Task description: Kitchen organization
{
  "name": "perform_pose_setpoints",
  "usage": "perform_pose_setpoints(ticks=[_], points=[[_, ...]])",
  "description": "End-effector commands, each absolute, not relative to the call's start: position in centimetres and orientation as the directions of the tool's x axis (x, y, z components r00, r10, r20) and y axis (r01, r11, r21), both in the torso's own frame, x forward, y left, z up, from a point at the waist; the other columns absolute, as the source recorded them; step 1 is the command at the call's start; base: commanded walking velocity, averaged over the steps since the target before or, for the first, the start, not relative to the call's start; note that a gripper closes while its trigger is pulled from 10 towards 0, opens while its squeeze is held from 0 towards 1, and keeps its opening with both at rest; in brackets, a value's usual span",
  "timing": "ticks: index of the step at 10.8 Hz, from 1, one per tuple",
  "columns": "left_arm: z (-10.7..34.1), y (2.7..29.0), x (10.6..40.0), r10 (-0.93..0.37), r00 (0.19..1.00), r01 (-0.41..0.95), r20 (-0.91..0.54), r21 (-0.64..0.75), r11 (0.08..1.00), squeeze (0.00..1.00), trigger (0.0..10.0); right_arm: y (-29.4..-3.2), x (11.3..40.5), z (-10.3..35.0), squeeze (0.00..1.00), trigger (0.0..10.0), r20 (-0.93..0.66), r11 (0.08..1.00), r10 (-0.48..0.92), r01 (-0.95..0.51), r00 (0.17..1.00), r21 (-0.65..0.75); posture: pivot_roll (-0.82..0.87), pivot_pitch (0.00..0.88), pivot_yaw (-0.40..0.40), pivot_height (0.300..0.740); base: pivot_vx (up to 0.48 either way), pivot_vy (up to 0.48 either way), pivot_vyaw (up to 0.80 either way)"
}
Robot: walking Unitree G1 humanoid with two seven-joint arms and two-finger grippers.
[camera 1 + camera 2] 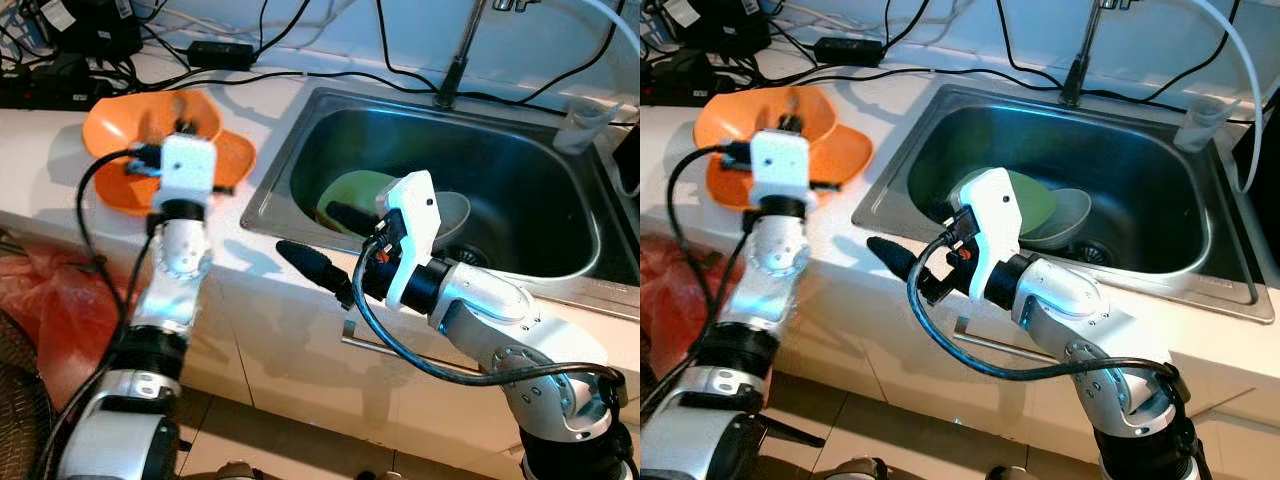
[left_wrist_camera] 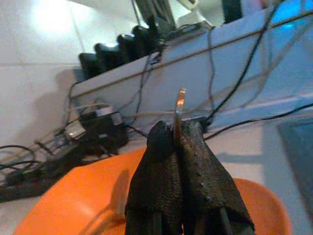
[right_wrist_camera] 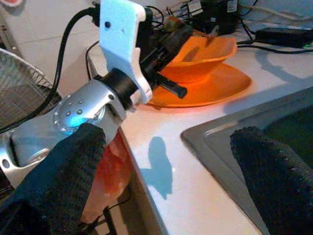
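An orange bowl (image 1: 150, 118) sits on an orange plate (image 1: 237, 158) on the counter left of the sink. My left gripper (image 2: 177, 131) hangs over the bowl, shut on a thin metal utensil (image 2: 180, 104) that sticks up between its fingers. In the sink (image 1: 268, 195) lie a green plate (image 1: 357, 188) and a grey bowl (image 1: 456, 211). My right gripper (image 3: 166, 181) is open with nothing in it, over the counter's front edge by the sink's near left corner. One of its fingers (image 1: 308, 263) points left, toward the orange dishes.
A tap (image 1: 455, 60) stands behind the sink and a clear plastic cup (image 1: 585, 120) at its back right. Cables and a power strip (image 1: 60, 85) run along the wall. A red bag (image 1: 50, 300) and a fan (image 3: 24, 83) sit below the counter on the left.
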State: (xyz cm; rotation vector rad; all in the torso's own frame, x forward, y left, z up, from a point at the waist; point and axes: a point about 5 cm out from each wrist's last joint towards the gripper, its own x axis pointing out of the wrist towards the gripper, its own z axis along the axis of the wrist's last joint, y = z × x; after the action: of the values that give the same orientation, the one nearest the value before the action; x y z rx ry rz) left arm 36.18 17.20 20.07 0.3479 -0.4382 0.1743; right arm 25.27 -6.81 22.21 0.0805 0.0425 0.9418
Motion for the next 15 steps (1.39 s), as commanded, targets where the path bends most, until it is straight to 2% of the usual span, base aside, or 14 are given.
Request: perform_pose_setpoints(ticks=[1,6,10,13,15], points=[[20.8,16.4,36.2,0.052,0.885,-0.206,0.462,0.289,0.935,0.0,0.0,-6.9,25.3,22.3,0.0,10.0,0.005,0.577,0.815,-0.812,0.58,0.084,-0.05,0.063,-0.018,0.74,0.0,0.0,0.0],[22.1,14.8,36.1,-0.038,0.866,-0.138,0.499,0.311,0.94,0.0,0.0,-7.2,25.8,22.5,0.0,10.0,0.023,0.614,0.787,-0.786,0.617,0.07,-0.05,0.05,-0.004,0.74,0.0,0.0,0.0],[20.5,10.4,36.5,-0.244,0.885,0.157,0.397,0.238,0.958,0.0,0.0,-8.7,26.4,23.5,0.0,10.0,0.029,0.698,0.716,-0.716,0.698,-0.011,-0.09,0.041,0.026,0.74,0.0,0.0,0.0],[19.4,8.5,36.8,-0.323,0.888,0.274,0.328,0.188,0.943,0.0,0.0,-10.2,26.5,23.3,0.0,10.0,-0.022,0.769,0.637,-0.637,0.771,-0.059,-0.11,0.047,0.038,0.74,0.0,0.0,0.0],[18.7,7.2,36.8,-0.384,0.877,0.355,0.289,0.15,0.923,0.0,0.0,-11.8,27.2,22.8,0.0,10.0,-0.081,0.843,0.521,-0.527,0.85,-0.105,-0.13,0.056,0.057,0.74,0.0,0.0,0.0]])
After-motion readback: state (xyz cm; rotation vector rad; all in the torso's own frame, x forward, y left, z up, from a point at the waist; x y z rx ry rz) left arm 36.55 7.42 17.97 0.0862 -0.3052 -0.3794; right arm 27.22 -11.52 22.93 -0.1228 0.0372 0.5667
